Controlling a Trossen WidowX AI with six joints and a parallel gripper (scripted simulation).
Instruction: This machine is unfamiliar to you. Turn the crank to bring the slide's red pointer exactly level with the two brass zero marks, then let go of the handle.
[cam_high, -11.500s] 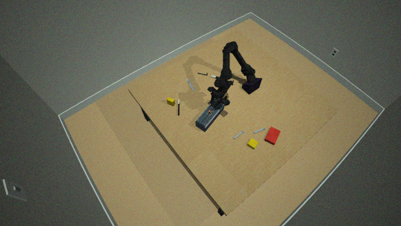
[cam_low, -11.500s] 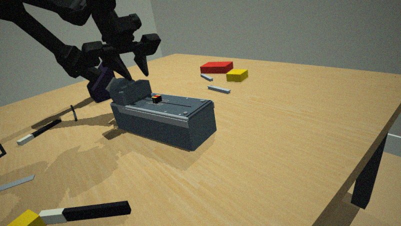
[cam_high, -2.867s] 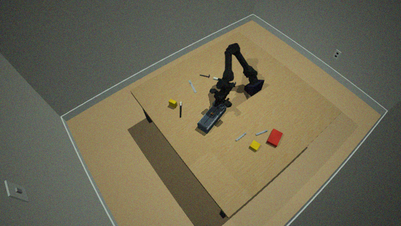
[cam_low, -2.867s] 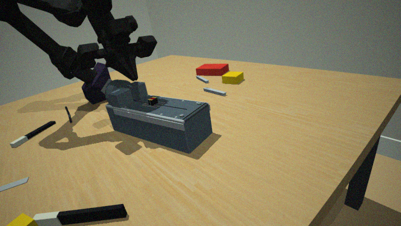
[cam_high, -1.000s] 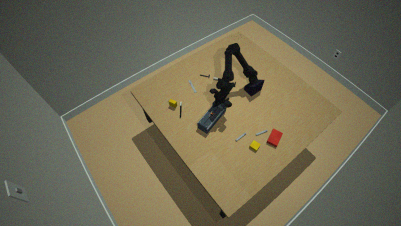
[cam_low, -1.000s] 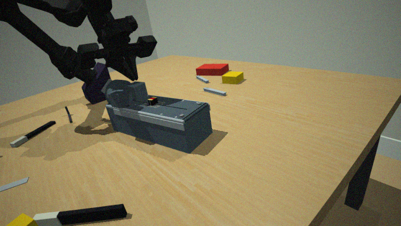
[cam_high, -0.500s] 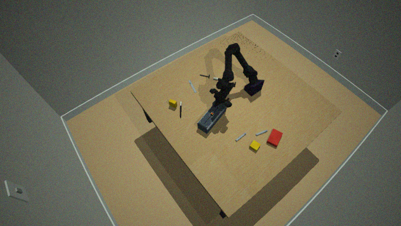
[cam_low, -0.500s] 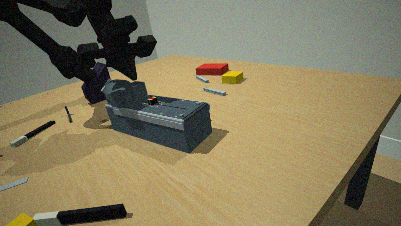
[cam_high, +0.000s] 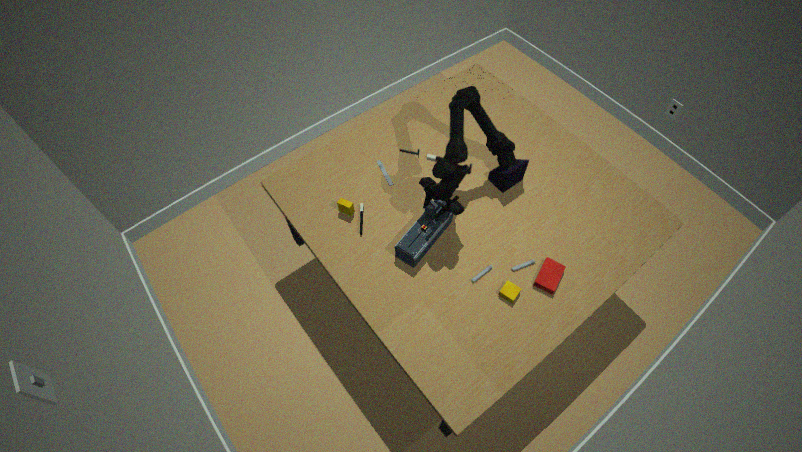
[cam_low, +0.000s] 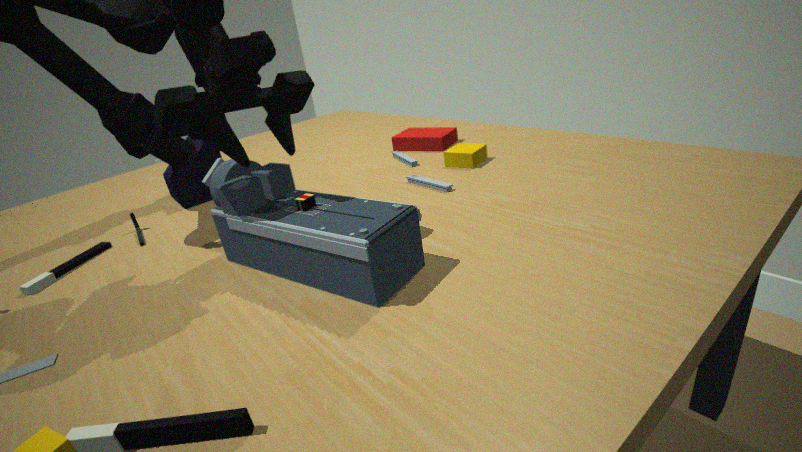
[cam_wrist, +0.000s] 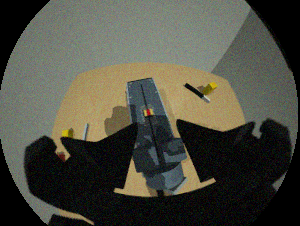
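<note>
The blue-grey machine (cam_high: 408, 250) (cam_low: 297, 252) (cam_wrist: 140, 92) stands on the table, with a straight slot along its top. The small red pointer (cam_high: 424, 227) (cam_low: 304, 198) (cam_wrist: 148, 112) shows on a dark block, with yellow touching the red; I cannot tell the brass zero marks apart or judge exact level. Blocky supports and a rounded wheel (cam_low: 221, 182) (cam_wrist: 162, 180) stand at the machine's arm-side end. The crank handle is not clearly distinguishable. My gripper (cam_high: 441, 206) (cam_low: 269, 158) (cam_wrist: 157, 123) is open, its fingers apart above the supports, with nothing seen held.
A red block (cam_high: 549, 275) (cam_low: 424, 139), a yellow block (cam_high: 509, 291) (cam_low: 465, 155) and two grey bars lie to one side. Another yellow block (cam_high: 345, 206) (cam_wrist: 210, 89), a black-and-white stick (cam_high: 361, 218) (cam_low: 179, 428) and other thin pieces lie on the other side.
</note>
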